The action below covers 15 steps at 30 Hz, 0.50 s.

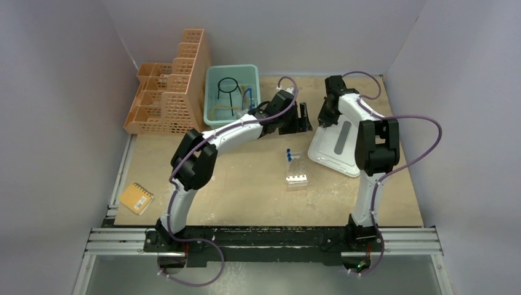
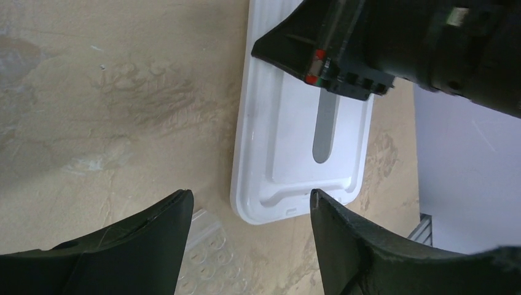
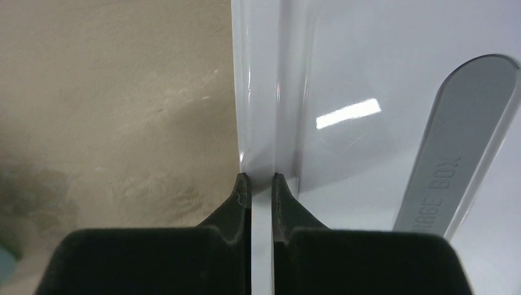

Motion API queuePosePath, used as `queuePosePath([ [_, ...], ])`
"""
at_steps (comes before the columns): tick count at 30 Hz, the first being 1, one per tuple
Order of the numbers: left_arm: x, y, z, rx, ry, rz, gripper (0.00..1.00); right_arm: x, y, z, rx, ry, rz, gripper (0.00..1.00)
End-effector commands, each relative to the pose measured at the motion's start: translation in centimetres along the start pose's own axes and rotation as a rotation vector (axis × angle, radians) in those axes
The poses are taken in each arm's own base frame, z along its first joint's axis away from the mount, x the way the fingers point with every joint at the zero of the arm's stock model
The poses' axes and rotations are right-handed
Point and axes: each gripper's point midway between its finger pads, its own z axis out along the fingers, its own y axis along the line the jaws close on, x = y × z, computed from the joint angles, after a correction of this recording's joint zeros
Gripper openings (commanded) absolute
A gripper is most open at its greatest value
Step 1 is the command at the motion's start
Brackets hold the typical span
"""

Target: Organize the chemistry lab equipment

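Top external view, near to far: an orange notepad (image 1: 136,197) is seen at the worktop's (image 1: 246,184) near left. A clear tube rack (image 1: 297,175) holding blue-capped tubes (image 1: 289,155) stands just beside a white lid (image 1: 324,153), whose far end is clamped by the right end effector (image 3: 260,179). The left end effector (image 2: 250,196) is held with its fingers apart above the worktop. A black wire ring (image 1: 228,86) and amber hose (image 1: 222,111) are shown inside the teal bin (image 1: 209,92) at the back.

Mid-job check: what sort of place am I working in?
Probably a walled robot test cell staged as a chemistry bench: clear tube rack with blue-capped tubes, black wire ring in a teal bin, plain walls on three sides.
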Motion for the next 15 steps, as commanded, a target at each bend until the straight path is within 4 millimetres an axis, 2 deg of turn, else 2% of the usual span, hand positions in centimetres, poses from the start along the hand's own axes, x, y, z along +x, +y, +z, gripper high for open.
queuePosePath([
  [1,-1.1,-2.7,0.5,0.119,0.011,-0.039,0.69,-3.9,2.2,-7.0,-0.153,-0.143,0.028,0.00],
  [6,-0.4,-3.3,1.0,0.167,0.051,-0.063,0.69,-4.9,2.9,-9.9,-0.223,-0.179,0.026,0.00],
  [11,0.0,-5.5,0.7,0.283,0.082,-0.103,0.69,-4.6,3.8,-11.0,-0.303,-0.152,0.037,0.00],
  [15,0.2,-6.0,0.3,0.333,0.082,-0.120,0.65,-4.7,4.5,-11.9,-0.365,-0.143,0.044,0.00],
])
